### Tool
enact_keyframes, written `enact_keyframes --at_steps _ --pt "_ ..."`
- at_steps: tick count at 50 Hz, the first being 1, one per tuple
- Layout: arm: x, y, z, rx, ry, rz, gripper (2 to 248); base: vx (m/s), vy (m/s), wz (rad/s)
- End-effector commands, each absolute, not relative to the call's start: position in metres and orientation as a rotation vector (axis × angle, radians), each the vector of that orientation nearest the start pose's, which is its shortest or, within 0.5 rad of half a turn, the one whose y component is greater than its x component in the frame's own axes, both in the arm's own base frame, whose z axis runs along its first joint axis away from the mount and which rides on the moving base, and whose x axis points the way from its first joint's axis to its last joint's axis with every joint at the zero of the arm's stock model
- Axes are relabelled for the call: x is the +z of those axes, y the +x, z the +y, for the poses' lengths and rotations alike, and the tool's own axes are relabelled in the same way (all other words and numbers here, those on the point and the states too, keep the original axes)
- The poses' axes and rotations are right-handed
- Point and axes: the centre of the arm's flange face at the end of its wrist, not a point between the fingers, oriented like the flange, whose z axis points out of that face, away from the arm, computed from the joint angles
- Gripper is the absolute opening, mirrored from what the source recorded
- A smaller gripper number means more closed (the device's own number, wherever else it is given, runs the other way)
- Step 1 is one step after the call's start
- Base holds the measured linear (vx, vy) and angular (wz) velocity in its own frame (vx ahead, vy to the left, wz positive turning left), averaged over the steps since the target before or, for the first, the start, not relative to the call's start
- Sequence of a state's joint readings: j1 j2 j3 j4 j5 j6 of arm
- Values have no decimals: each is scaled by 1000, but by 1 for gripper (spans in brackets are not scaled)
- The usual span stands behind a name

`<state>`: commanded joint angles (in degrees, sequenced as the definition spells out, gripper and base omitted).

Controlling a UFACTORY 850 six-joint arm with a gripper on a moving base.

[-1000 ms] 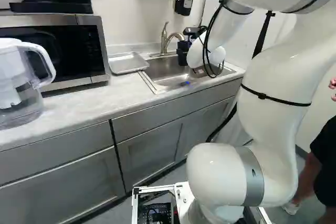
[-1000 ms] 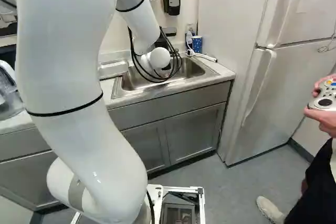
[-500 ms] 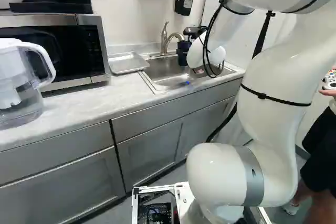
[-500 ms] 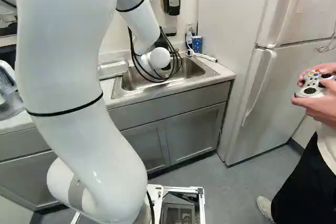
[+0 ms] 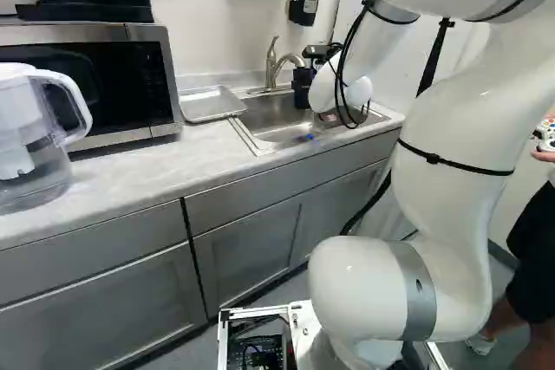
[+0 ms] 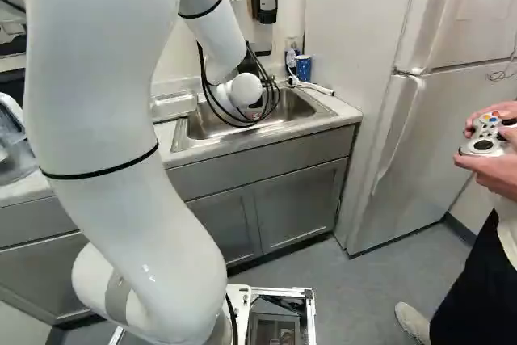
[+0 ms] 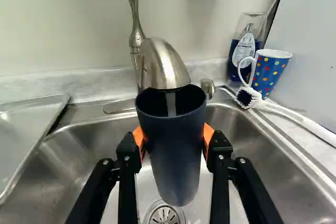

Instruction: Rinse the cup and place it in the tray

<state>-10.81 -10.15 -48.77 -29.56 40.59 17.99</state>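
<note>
The dark cup (image 7: pixel 176 161) is in the end effector (image 7: pixel 173 139), which stands parted by the cup's width, orange pads pressed to it from two sides. It is over the sink (image 5: pixel 282 134), in the upper middle of the left base view, roughly upright, mouth up under the faucet (image 7: pixel 165 66); a pale streak drops inside, probably running water, so the rinse looks under way. The relation that matters next is sideways: the tray (image 5: pixel 208 105) lies to the arm's left of the cup, just beside the basin, upper left of centre in that view. The move should call for tipping the cup out over the basin, then carrying it left, clear of the spout, and lowering it upright or inverted.
</note>
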Motion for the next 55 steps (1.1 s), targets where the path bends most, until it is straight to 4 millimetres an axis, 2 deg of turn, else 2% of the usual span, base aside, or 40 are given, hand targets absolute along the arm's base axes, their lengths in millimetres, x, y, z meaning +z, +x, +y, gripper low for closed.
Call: enact_keyframes --at_steps 55 --pt "487 530 -72 -1881 -2401 -189 124 0 0 0"
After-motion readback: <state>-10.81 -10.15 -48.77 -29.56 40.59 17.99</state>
